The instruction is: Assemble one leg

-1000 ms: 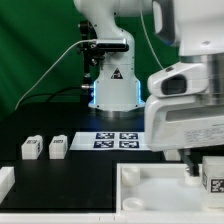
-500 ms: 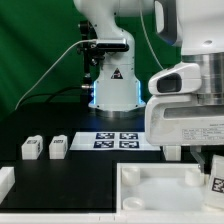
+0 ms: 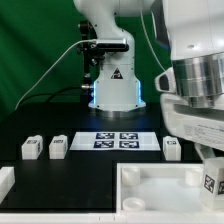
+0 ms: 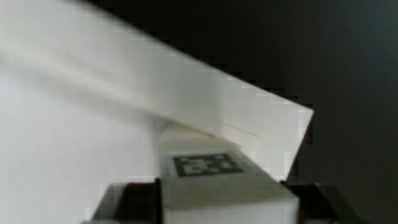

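Black table (image 3: 90, 168), fingers (image 4: 128, 204) gripping tagged leg (image 4: 210, 166) over white tray (image 3: 150, 190)

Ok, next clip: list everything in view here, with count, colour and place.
tray-shaped part: one, white, at the front of the table
loose legs: three, white with black-and-white tags, on the table; two at the exterior view's left, one at its right
held leg: one, white, tagged, at the tray-shaped part's corner at the exterior view's right
marker board: one, white with four black tags, mid-table
white piece: one, cut off at the exterior view's lower left; cannot tell what it is
table: one, black
arm: one, white, base at the back, wrist at the exterior view's right
gripper: one, dark fingers, shut on the held leg
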Tool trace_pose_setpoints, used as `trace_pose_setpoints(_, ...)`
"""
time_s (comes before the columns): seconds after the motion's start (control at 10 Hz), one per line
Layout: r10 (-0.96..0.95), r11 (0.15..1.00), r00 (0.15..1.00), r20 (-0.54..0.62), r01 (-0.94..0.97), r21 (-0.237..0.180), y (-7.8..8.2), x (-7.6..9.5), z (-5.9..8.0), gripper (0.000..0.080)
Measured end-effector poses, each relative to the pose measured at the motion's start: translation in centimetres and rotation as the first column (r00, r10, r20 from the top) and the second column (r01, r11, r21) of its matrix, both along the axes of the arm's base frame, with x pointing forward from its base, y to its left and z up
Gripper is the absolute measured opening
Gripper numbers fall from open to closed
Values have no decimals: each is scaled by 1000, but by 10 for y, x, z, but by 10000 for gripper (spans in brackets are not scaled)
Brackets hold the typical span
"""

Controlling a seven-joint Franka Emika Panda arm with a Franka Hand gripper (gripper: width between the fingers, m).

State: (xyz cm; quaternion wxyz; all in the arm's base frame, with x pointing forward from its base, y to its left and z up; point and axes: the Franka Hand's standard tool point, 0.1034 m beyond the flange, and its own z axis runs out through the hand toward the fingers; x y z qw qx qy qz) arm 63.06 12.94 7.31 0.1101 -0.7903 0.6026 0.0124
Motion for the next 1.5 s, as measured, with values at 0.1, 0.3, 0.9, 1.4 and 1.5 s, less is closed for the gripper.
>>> trace_pose_setpoints(0.1, -67, 998, 998, -2, 67, 21, 1, 0, -1, 314)
trace_pose_setpoints(0.3, -197, 979, 980, -24, 198, 51, 1, -1, -2, 314)
trace_pose_setpoints(0.9, 377, 925, 926, 10, -377, -49, -5, -3, 1, 642)
trace_pose_setpoints(1.4, 866, 493, 500, 14, -847, -199, -12, 0, 0, 649)
trace_pose_setpoints(1.5, 881, 465, 473, 17, -858, -218, -11, 3, 1, 649)
